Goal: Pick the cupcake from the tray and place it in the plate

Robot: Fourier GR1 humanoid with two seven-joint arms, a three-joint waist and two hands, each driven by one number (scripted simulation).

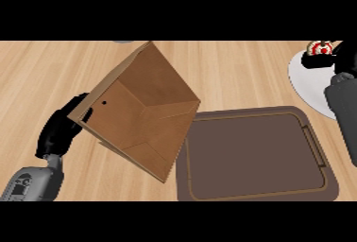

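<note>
- The counter [230,71] is light wood with the grain running front to back; nothing of the room beyond it shows
- A brown cardboard box [143,111], open and tipped so its inside faces the view, fills the centre-left and overlaps the tray's left rim
- The dark brown tray [254,153], a rounded rectangle with a raised rim, lies at 4 o'clock from centre, its floor bare
- The white plate [310,80] sits at 2 o'clock, cut by the right edge
- The cupcake [321,47], red and white on top, is over the plate's far edge at 1 o'clock, under the right hand [343,59]; whether those fingers clasp it cannot be told
- The left hand [66,125], at 9 o'clock, has fingers curled on the box's left edge
- Open counter lies between the box and the plate, toward 12 o'clock
</note>
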